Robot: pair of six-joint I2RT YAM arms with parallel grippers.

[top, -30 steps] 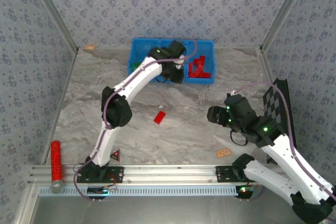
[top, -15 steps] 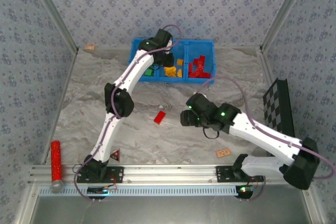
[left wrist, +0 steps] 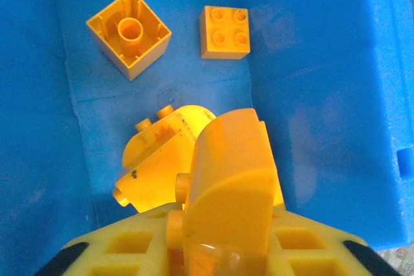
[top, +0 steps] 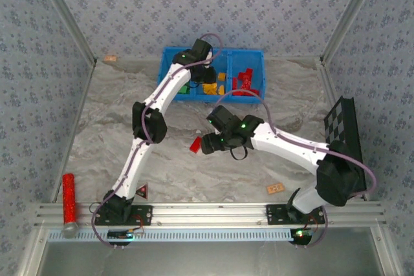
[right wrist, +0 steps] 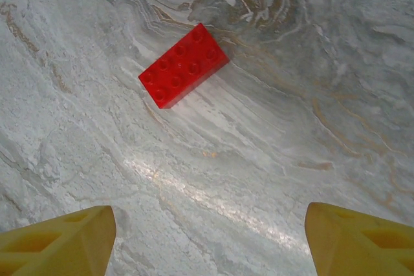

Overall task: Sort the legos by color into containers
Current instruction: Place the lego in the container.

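Note:
The blue bin point(top: 169, 56) stands at the back of the table, and its three compartments are the containers. My left gripper point(top: 203, 68) hangs over the middle compartment point(left wrist: 310, 63), shut on a rounded yellow lego point(left wrist: 229, 179). Below it lie three more yellow legos: one point(left wrist: 152, 159) close under the held brick, one upturned point(left wrist: 128, 31), one small and square point(left wrist: 224, 31). Red legos point(top: 246, 82) fill the right compartment and green ones point(top: 184, 88) the left. A single red lego point(top: 196, 144) point(right wrist: 184, 64) lies on the table. My right gripper point(top: 206, 143) point(right wrist: 207, 237) hovers open just short of it.
A red cylinder point(top: 68, 195) lies near the front left rail. A red-and-black triangle point(top: 141, 191) sits by the left base, a flat tan tile point(top: 275, 188) at the front right. A checkerboard panel point(top: 343, 127) leans at the right wall.
My right arm has swung left across the table and now hovers by the red lego. The left gripper has stayed over the bin, shifting slightly toward the middle compartment.

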